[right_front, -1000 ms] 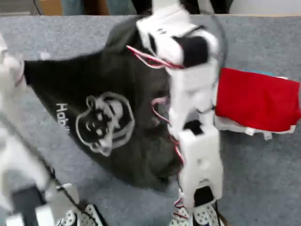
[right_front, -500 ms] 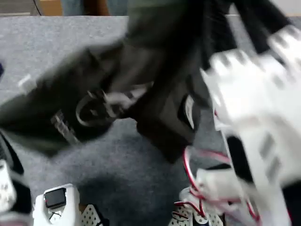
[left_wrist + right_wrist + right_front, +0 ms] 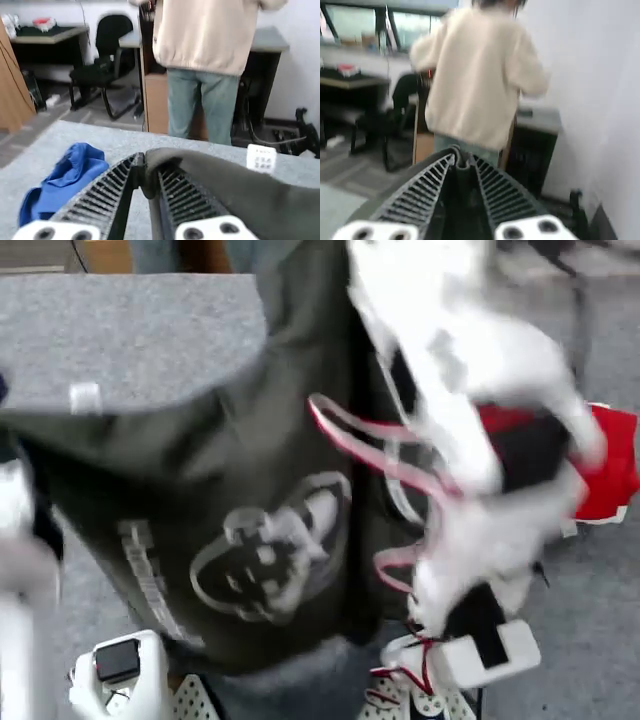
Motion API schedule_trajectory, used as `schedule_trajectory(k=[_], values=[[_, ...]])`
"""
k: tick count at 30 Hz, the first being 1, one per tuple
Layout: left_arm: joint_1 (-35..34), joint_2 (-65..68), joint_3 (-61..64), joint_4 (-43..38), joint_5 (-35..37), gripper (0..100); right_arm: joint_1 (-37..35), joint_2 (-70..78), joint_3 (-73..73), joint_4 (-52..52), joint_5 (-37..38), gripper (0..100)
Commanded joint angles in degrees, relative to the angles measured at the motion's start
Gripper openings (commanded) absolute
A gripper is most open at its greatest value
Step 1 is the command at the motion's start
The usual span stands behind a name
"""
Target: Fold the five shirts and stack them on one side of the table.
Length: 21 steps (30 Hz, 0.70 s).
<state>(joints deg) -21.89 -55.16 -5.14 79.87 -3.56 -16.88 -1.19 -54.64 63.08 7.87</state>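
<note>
**A:** Where was the dark printed shirt (image 3: 250, 540)?

**B:** It hung lifted over the grey table (image 3: 130, 330), spread across the middle with its print towards the high camera. The left gripper (image 3: 146, 175) was pinching a fold of its edge. The right gripper (image 3: 457, 170) was pressed together on dark cloth too, probably the same shirt.

**A:** What could have gone wrong?

**B:** Both bites looked thin. A pull apart might have slipped the hem free and dropped the shirt in a heap. The hanging cloth could also have swept the folded red shirt (image 3: 615, 465) at the table's side.

**A:** What couldn't be made out?

**B:** A blurred arm (image 3: 470, 420) crossed the red shirt and hid whatever lay beneath it. The dark shirt's sleeves were lost in its folds. A crumpled blue shirt (image 3: 65, 172) lay on the table beyond the left gripper.
</note>
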Motion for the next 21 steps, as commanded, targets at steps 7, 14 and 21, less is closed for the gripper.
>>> schedule_trajectory(k=[7,14,21], values=[[0.48,25.05,31.16,-61.19,-2.9,3,5.45,20.79,14.55,-31.03,0.0,1.2],[0.31,47.3,15.69,-59.52,-7.03,3,6.77,38.11,-2.33,-31.65,0.09,1.2],[-0.31,46.86,12.7,-43.87,-10.9,3,6.77,45.67,-21.67,-7.91,0.18,1.3]])
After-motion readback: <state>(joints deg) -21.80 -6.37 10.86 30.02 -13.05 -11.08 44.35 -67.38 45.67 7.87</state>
